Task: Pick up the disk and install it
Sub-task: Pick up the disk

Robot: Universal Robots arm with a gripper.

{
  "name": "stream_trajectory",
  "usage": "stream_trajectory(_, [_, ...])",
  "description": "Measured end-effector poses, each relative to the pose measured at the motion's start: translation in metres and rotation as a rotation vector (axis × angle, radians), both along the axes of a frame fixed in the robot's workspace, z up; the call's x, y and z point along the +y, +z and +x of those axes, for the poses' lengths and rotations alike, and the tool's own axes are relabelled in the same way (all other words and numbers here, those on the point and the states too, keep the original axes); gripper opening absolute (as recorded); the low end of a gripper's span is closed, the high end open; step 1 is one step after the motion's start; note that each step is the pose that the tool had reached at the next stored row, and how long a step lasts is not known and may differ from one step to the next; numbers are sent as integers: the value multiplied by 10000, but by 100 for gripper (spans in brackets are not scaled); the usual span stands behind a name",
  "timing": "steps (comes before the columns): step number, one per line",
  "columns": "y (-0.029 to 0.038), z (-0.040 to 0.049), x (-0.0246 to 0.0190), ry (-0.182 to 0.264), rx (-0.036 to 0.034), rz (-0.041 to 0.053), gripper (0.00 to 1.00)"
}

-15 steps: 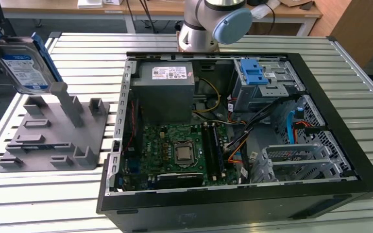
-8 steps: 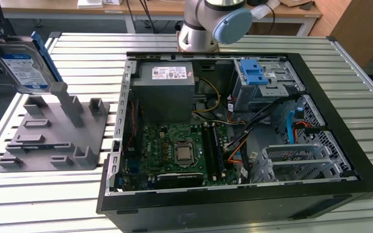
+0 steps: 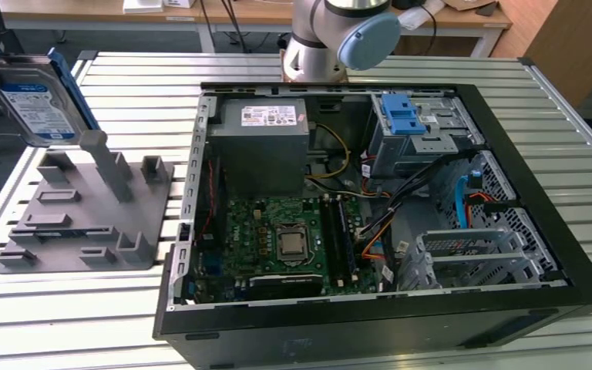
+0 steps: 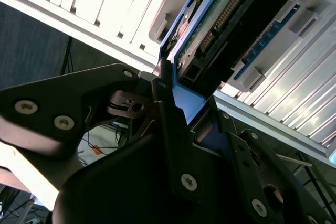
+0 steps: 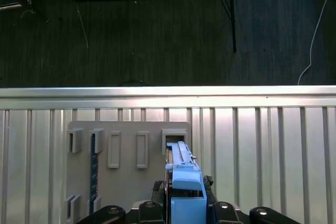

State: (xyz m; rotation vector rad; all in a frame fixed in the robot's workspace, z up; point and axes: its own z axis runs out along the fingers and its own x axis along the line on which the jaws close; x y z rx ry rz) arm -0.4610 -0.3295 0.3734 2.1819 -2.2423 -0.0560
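The gripper (image 4: 184, 103) is clamping the blue-framed disk (image 3: 37, 104), holding it upright over the grey rack (image 3: 80, 223) at the exterior view's left. The open computer case (image 3: 378, 333) is lying well apart on the slatted table (image 3: 70, 324).

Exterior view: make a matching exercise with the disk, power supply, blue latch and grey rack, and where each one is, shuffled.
1. disk
2. power supply
3. blue latch
4. grey rack

A. on top of the drive cage
B. on the table, outside the case
C. clamped in the jaws, off the table
D. inside the case, next to the motherboard

Pairs: 1-C, 2-D, 3-A, 4-B
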Motion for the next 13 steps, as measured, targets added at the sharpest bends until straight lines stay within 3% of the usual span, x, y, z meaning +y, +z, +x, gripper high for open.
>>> stream_trajectory(4, [55, 0, 0, 0, -3, 1, 36])
stream_trajectory(10, [189, 0, 0, 0, -2, 1, 36])
stream_trajectory(13, [201, 0, 0, 0, -3, 1, 36])
